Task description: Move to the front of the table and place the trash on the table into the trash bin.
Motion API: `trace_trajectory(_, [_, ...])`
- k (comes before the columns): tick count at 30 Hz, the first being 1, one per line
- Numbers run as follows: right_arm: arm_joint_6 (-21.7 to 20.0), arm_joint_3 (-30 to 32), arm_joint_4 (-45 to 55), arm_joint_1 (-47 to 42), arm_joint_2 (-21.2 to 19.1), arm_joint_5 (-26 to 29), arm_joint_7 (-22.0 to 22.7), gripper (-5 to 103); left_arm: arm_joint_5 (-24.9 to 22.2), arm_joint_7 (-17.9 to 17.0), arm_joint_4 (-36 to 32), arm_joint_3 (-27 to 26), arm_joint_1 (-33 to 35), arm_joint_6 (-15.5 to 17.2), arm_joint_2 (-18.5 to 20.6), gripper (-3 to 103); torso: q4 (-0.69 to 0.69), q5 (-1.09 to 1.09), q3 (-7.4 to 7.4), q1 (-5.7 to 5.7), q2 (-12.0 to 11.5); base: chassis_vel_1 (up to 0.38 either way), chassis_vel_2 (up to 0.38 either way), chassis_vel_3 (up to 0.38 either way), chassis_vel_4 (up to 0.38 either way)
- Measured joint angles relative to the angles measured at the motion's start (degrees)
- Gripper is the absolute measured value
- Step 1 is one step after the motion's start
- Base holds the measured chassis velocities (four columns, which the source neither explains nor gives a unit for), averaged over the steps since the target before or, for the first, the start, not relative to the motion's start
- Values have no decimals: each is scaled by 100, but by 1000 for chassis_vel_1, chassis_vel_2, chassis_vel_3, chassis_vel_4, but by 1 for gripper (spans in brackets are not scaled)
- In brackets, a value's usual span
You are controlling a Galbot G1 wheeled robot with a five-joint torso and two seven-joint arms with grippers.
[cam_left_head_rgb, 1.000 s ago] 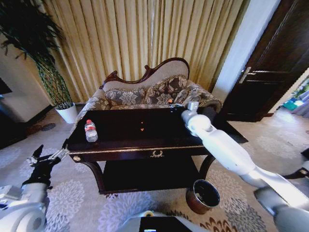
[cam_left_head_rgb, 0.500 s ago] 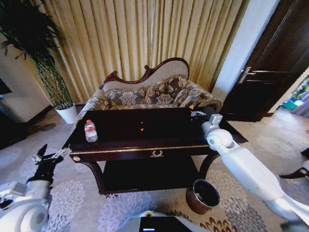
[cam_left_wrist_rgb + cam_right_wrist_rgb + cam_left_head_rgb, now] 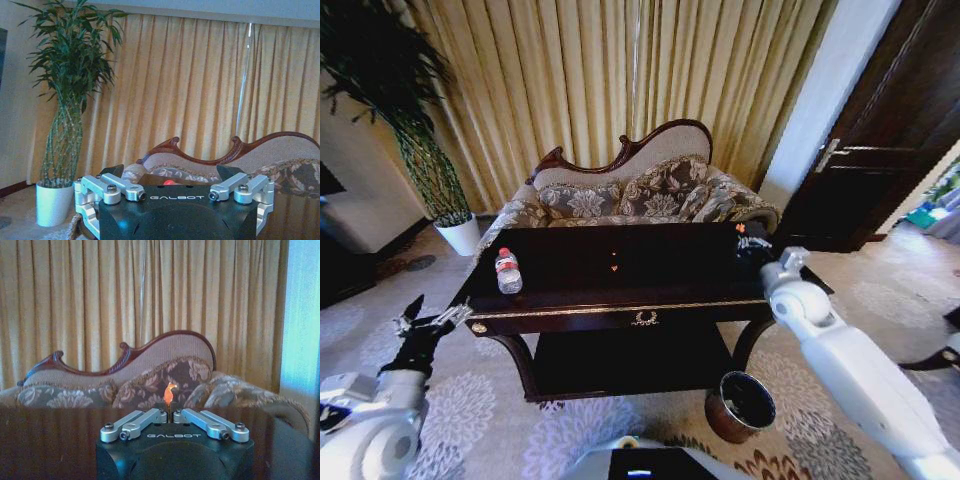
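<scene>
Trash: our right gripper pinches a tiny orange scrap above the right end of the table. Another orange bit lies mid-table. Our bin sits on the floor below. Our left gripper waits wide apart, left of the table.

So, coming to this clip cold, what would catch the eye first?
The right gripper, raised over the right end of the dark glossy table, is shut on a small orange scrap. Below that end, the reddish-brown trash bin stands on the patterned carpet. A water bottle stands on the table's left end, near which the left gripper hangs open.
</scene>
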Motion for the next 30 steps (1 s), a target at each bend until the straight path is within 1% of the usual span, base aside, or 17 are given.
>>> trace_trajectory(2, [1,221,112,-274,111,-138,-72,2,-1,93,31,-4,-12,7,42,100,0,1,0,0,0,0,0,0,0])
trace_trajectory(6, [2,434,271,-519,217,-244,-88,2,-30,183,62,-10,-17,7,89,100,2,0,0,0,0,0,0,0,0])
trace_trajectory(15, [3,744,486,-832,299,-308,-92,2,-31,209,93,50,-32,6,109,100,1,0,0,0,0,0,0,0,0])
trace_trajectory(30, [3,750,604,-941,435,-375,-80,2,65,195,65,28,18,9,75,100,2,0,0,0,0,0,0,0,0])
